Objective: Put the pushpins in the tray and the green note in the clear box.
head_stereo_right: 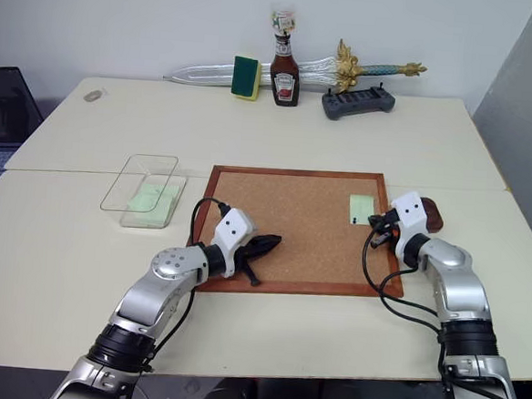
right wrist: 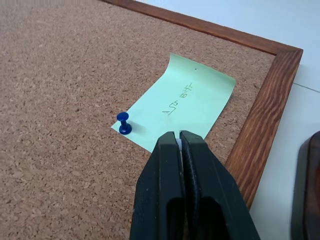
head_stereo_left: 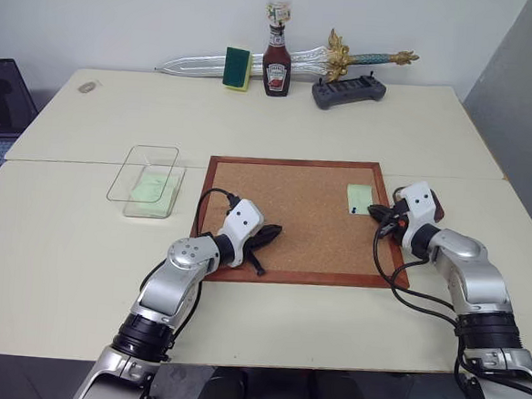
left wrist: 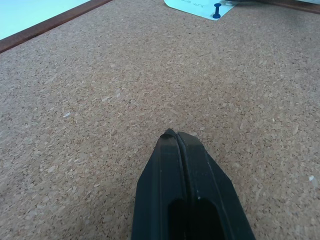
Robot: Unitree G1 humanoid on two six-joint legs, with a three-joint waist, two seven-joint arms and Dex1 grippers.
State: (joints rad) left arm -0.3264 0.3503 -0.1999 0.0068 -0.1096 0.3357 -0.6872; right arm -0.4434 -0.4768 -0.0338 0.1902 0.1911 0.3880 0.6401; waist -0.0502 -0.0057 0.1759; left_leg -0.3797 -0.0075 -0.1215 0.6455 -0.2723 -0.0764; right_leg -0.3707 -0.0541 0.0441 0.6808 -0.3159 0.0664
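Observation:
The green note [right wrist: 190,102] lies on the corkboard [head_stereo_left: 293,210] near its right frame, with handwriting on it. One blue pushpin [right wrist: 123,123] stands in the note's corner. My right gripper [right wrist: 178,136] is shut, its tips over the note's near edge; I cannot tell whether anything is pinched. The dark brown tray [head_stereo_right: 430,214] sits just off the board's right frame, partly hidden behind that gripper. The clear box [head_stereo_left: 149,180] stands left of the board with a pale green slip [head_stereo_left: 154,191] inside. My left gripper [head_stereo_left: 274,231] rests shut and empty on the cork [left wrist: 150,85].
Along the table's far edge stand a ketchup bottle [head_stereo_left: 276,65], a green-and-yellow sponge [head_stereo_left: 237,68], a toy sword [head_stereo_left: 349,57] and a black stand [head_stereo_left: 348,91]. A laptop [head_stereo_left: 0,108] sits off the left side. The table's right edge runs past my right arm.

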